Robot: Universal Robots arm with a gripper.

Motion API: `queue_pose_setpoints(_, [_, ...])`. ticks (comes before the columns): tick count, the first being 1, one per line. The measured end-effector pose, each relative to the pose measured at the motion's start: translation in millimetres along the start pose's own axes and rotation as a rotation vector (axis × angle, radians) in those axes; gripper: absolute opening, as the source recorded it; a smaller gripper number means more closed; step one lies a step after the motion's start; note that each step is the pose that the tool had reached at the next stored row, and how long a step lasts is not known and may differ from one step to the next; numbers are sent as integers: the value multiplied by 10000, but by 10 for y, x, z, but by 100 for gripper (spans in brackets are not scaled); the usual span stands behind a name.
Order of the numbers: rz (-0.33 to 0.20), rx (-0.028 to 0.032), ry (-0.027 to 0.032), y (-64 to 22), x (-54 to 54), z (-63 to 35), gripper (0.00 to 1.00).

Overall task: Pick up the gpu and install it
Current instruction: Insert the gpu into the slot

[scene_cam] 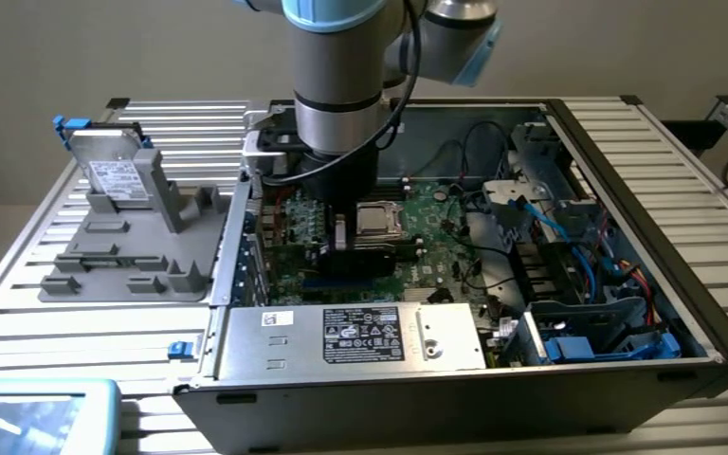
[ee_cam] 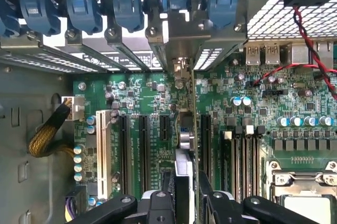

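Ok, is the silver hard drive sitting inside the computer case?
No, the hard drive stands on the grey fixture outside the computer case, toward the exterior view's left.

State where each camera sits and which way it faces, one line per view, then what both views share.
Exterior view: off the arm, above the open computer case, looking down into it; the arm shows, reaching inside.
Wrist view: on the wrist, looking along the gripper at the expansion slots; the gripper clamps the gpu, seen edge-on.
Shared: the green motherboard.
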State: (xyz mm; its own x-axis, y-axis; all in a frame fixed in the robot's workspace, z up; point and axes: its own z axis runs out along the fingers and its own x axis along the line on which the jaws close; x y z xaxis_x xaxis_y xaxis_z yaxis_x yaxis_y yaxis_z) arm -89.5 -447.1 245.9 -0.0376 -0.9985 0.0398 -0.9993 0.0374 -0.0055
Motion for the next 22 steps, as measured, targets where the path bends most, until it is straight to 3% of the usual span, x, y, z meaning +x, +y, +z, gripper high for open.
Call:
queue_pose_setpoints(4, [6,82,-3,39,1,0,28])
queue_pose_setpoints(22, [7,83,0,42,16,15,28])
